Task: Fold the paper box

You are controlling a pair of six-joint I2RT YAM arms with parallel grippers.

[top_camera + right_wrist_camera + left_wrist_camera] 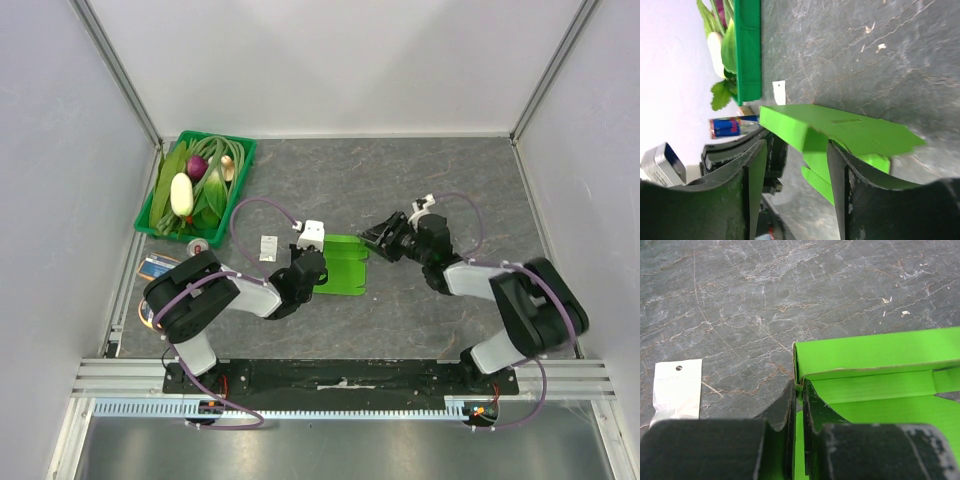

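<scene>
Box place: one paper box (343, 270) lies mid-table between two grippers.
Long axis: near square from above; cannot tell.
Pointing: folded-up panel faces the far side.
Left gripper (799, 390): pinched tight on the box's left edge.
Right gripper (796, 147): fingers apart, straddling the right edge.
Others: one crate (240, 160), one can (730, 126).

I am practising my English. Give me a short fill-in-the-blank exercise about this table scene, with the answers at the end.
1. The left end effector is shut on an edge of the paper box, whose colour is ___.
2. The right end effector is ___, with part of the box between its fingers.
3. The crate holds ___.
4. Seen from above, the white packet lies to the ___ of the box.

Answers: green; open; vegetables; left
</scene>
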